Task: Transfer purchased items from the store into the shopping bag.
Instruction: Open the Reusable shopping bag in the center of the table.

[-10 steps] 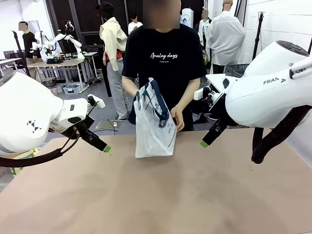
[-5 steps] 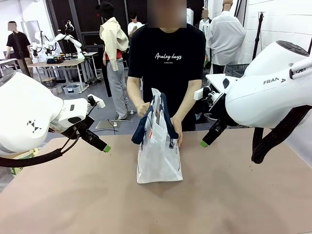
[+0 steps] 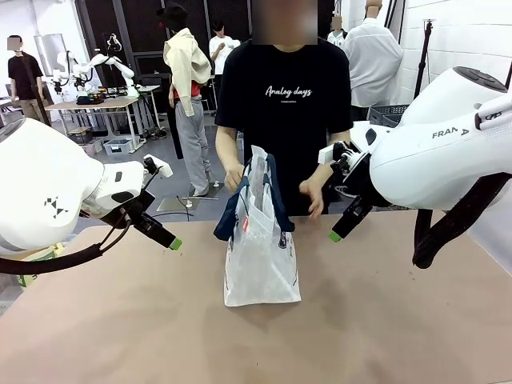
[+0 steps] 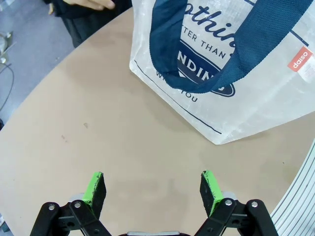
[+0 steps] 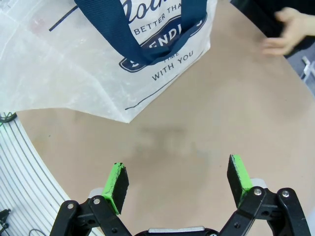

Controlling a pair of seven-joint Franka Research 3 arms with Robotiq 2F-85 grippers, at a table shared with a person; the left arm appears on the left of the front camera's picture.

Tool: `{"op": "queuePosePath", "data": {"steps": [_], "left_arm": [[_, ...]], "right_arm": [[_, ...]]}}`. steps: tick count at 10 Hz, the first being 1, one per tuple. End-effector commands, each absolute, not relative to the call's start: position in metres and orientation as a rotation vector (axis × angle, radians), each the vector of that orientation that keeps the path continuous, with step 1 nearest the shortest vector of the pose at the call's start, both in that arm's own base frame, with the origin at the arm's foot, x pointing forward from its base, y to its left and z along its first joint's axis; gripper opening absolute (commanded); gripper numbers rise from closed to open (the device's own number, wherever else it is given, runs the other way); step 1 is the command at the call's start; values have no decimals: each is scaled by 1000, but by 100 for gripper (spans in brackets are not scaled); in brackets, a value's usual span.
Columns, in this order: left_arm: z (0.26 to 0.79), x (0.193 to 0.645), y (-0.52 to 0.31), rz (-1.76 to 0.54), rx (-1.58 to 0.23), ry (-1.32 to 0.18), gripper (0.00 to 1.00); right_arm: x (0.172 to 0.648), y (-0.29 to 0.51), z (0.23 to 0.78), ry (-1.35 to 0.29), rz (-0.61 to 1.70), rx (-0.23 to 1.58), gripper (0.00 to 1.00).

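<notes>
While aloft, both tools (image 4: pixel 151 179) (image 5: pixel 177 169) agape.

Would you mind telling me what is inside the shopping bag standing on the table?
The shopping bag stands upright on the table, its navy handles hanging down its sides. Its whitish walls show no clear contents; whatever lies inside is hidden.

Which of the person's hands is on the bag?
The hand nearer the robot's left arm, at the shopping bag's top edge; the other hand hangs free beside the bag.
</notes>
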State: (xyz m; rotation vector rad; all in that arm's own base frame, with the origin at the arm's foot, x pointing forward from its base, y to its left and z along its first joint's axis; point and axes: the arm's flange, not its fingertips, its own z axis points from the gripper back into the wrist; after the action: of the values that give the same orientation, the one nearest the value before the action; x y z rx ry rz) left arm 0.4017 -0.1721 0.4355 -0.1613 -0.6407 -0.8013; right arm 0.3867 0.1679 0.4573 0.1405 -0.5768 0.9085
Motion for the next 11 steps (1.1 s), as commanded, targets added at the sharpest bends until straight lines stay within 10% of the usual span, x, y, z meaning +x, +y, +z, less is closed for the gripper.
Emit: {"op": "queuePosePath", "data": {"steps": [1, 11], "left_arm": [[435, 402, -172, -799, -162, -640, 100], [502, 398, -200, -582, -176, -624, 100]], "right_arm": [[385, 167, 458, -569, 911, 145, 100], [403, 197, 524, -487, 757, 193, 100]]}}
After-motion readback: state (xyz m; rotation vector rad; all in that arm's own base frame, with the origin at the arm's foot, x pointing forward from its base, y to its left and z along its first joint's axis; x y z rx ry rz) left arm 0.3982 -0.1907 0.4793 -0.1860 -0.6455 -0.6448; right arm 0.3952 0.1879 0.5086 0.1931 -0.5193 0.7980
